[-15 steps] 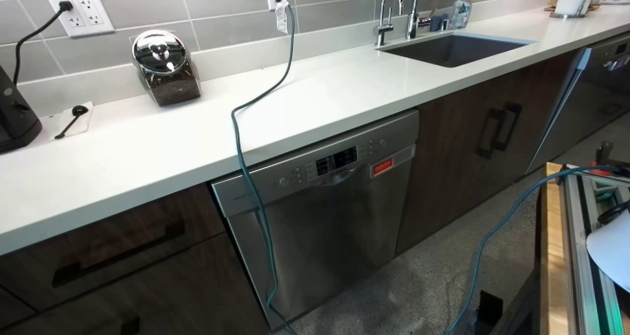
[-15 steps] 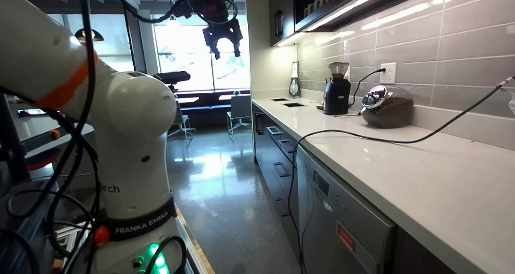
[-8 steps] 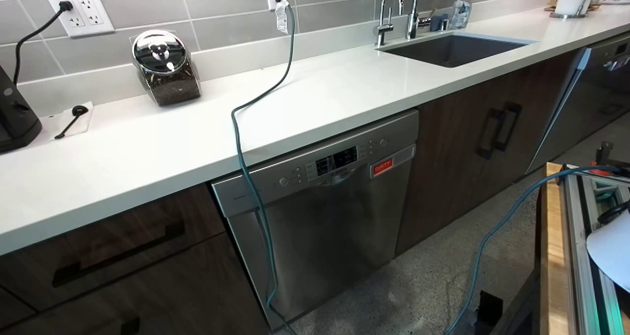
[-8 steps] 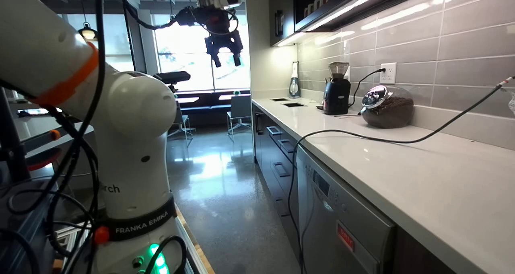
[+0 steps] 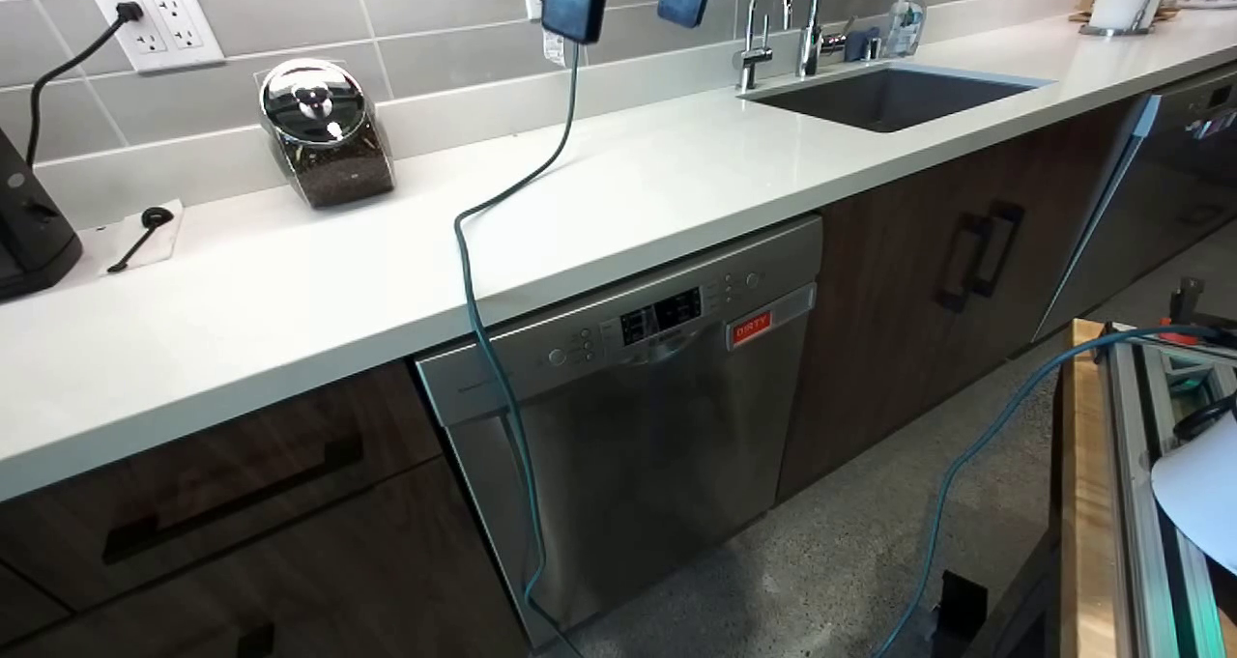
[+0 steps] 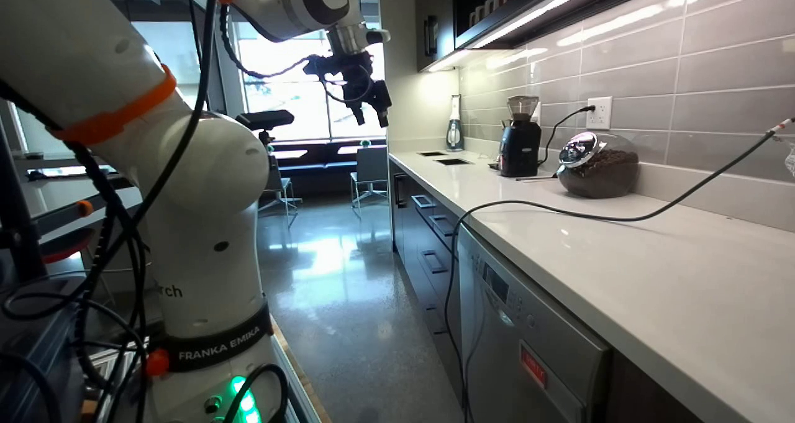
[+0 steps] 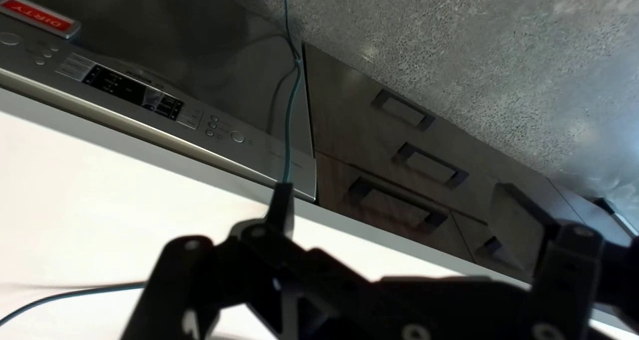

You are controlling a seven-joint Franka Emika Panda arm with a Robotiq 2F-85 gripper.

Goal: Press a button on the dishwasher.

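Observation:
The stainless-steel dishwasher [image 5: 657,465] stands shut under the counter; it also shows in the wrist view [image 7: 199,55]. Its top strip bears a dark display [image 5: 662,316], small buttons and a round button [image 7: 237,137] near the strip's end. A red DIRTY sticker [image 5: 750,328] sits below the strip. My gripper [image 6: 371,123] is open and empty, high above the floor and counter level, apart from the dishwasher. Its fingertips enter at the top of an exterior view [image 5: 628,15]. In the wrist view my gripper [image 7: 392,187] has its fingers wide apart, with drawers showing between them.
A cable [image 5: 512,387] hangs from the wall outlet over the counter [image 5: 618,194] and down the dishwasher front. A glass jar [image 6: 599,165] and a black grinder [image 6: 522,140] stand on the counter. Dark drawers with bar handles [image 7: 399,202] adjoin the dishwasher.
My gripper has come down and a little toward the counter, and it has turned. Its fingertips now show at the top of an exterior view. The dishwasher and cable on it have not moved.

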